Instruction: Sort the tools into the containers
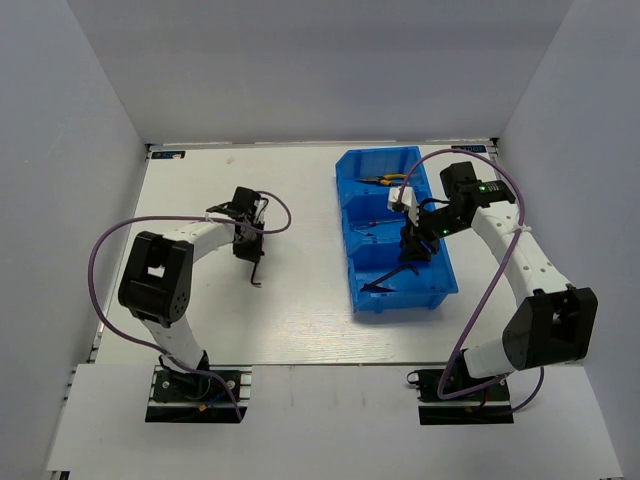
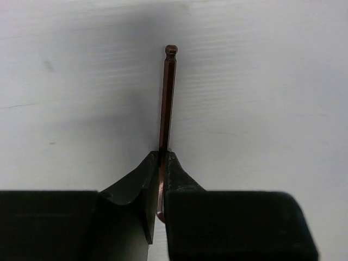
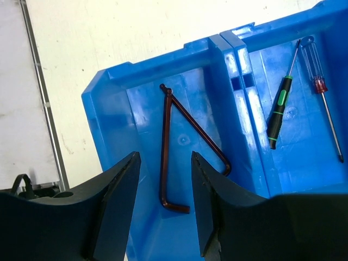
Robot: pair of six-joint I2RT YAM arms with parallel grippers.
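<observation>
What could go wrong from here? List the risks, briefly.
1. The left gripper pinches the held hex key only near its middle, at the fingertips. The long shaft could pivot or slip during the carry.
2. The right gripper hovers open over the near compartment, where two other hex keys lie. Bringing the held key there risks an arm collision.

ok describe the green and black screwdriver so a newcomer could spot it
Look at the blue bins on the right of the table, middle compartment. Of the two tools lying there, it's the black-handled screwdriver with green stripes, not the blue-and-red screwdriver.
</observation>
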